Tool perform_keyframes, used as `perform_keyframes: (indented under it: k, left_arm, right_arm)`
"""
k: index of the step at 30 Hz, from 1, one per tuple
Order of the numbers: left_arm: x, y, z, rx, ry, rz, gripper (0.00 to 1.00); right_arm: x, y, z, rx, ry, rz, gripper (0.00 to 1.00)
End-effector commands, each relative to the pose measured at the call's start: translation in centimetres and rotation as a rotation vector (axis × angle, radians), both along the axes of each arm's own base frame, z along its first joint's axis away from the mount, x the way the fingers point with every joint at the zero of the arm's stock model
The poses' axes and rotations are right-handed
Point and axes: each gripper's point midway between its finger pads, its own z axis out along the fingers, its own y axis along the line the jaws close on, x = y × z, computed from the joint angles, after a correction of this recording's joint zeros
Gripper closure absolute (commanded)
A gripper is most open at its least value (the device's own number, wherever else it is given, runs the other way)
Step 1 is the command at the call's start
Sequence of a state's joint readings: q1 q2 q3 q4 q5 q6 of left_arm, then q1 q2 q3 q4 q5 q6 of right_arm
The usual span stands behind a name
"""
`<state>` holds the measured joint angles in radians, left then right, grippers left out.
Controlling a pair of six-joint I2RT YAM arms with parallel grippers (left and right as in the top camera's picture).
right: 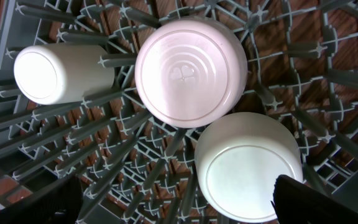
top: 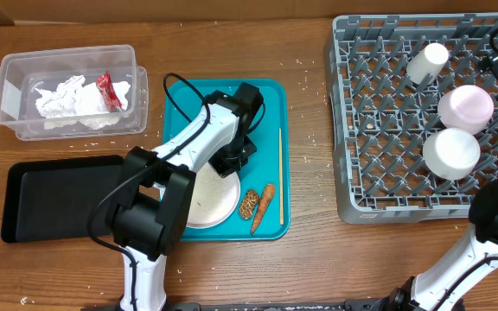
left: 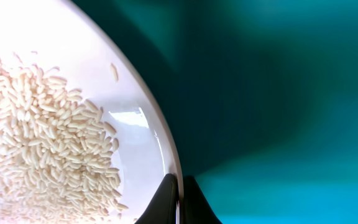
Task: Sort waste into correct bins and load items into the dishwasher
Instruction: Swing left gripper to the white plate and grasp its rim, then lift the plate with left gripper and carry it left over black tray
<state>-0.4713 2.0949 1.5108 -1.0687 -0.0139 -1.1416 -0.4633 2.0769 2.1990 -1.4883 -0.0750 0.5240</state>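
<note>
Chopstick (top: 280, 171) lies on the teal tray (top: 271, 91) along its right rim, its long axis running from the far side toward the near side; carrot stick (top: 263, 207) lies just left of it near the tray's near right corner, slanted, thick end up to the right and tip down to the left; brown speckled lump (top: 250, 204) sits just beside the carrot. White plate (top: 211, 203) rests flat in the tray's near left part, strewn with rice grains (left: 48, 155). Left pincer (top: 234, 157) is down at the plate's far edge; in the left wrist view its fingertips (left: 165, 202) pinch the plate rim. Clear tub (top: 15, 73) at the far left holds crumpled white paper (top: 63, 97) and a red wrapper (top: 111, 91); black tray (top: 50, 199) lies near it on the near side. Grey rack (top: 361, 130) stands on the right of the wooden bench (top: 309, 259), holding a cup (top: 427, 62) standing upside down, base up, and two bowls (right: 191, 71) upside down, touching each other. Right pincer hangs above the rack with fingers (right: 303, 199) spread wide apart, pinching nothing.
</note>
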Motion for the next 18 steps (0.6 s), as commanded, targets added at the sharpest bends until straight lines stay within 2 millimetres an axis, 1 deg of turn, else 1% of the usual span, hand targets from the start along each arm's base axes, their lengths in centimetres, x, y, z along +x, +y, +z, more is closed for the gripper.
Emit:
perform_keyframes:
  k: [1,6,10,13,16,18]
  left_arm:
    - [-0.3,0.8,0.3,0.050,0.019,-0.019,0.96]
    - [0.6,2.9,3.1,0.185,-0.008,-0.035,0.96]
    - [1.3,3.6,5.0,0.235,-0.030,-0.042,0.96]
    - [1.6,3.6,5.9,0.244,-0.040,-0.044,0.96]
    - [1.7,3.7,6.3,0.250,-0.040,-0.052,0.96]
    - [1.6,4.3,6.5,0.277,-0.037,-0.054,0.96]
  right_arm:
    - [0.1,0.0,1.6,-0.014,-0.041,-0.003,0.00]
    - [0.1,0.0,1.6,-0.014,-0.041,-0.003,0.00]
    - [0.1,0.0,1.6,-0.014,-0.041,-0.003,0.00]
    - [0.1,0.0,1.6,-0.014,-0.041,-0.003,0.00]
    - [0.1,0.0,1.6,-0.014,-0.041,-0.003,0.00]
    - [0.1,0.0,1.6,-0.014,-0.041,-0.003,0.00]
